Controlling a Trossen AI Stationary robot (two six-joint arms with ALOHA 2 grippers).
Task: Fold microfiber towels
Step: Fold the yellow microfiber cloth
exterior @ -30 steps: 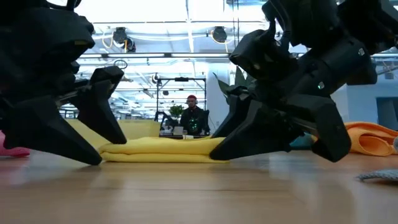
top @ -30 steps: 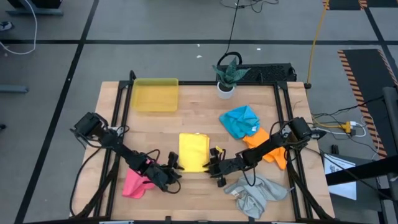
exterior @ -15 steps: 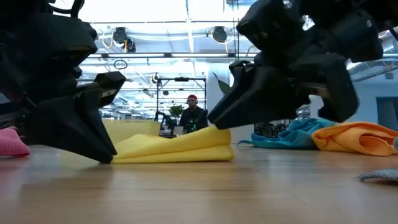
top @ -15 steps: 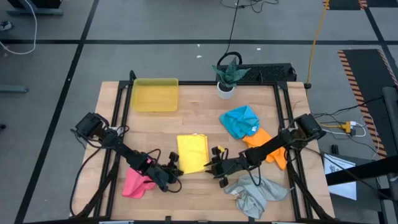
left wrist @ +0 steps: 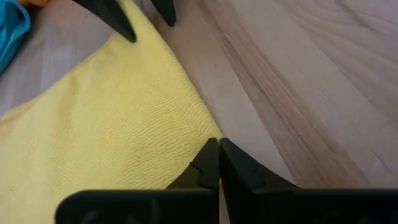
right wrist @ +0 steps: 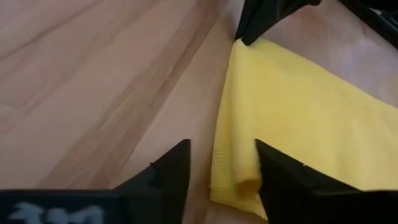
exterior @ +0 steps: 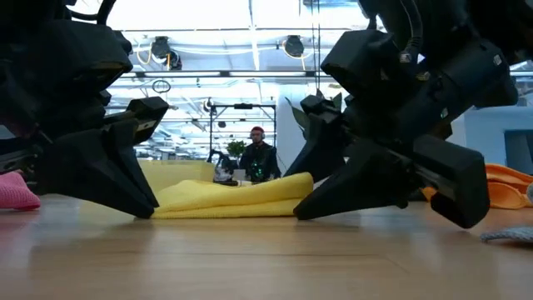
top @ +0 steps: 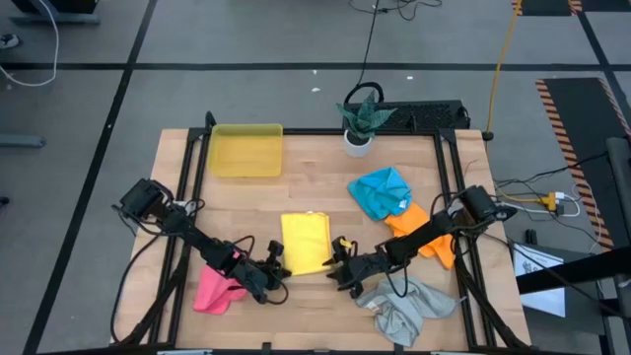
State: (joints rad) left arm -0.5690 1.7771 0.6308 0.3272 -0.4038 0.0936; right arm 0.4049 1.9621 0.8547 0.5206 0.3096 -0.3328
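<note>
Cloth is what we are handling around the table's middle: our left gripper (left wrist: pixel 217 163) is pinching shut on the near left corner of the yellow towel (top: pixel 306 243), while our right gripper (right wrist: pixel 217 167) is straddling the near right corner with fingers apart. We are judging the towel light, soft and limp, best taken at its corners. Farther back, the blue towel (top: pixel 381 191) and orange towel (top: pixel 426 227) are waiting.
</note>
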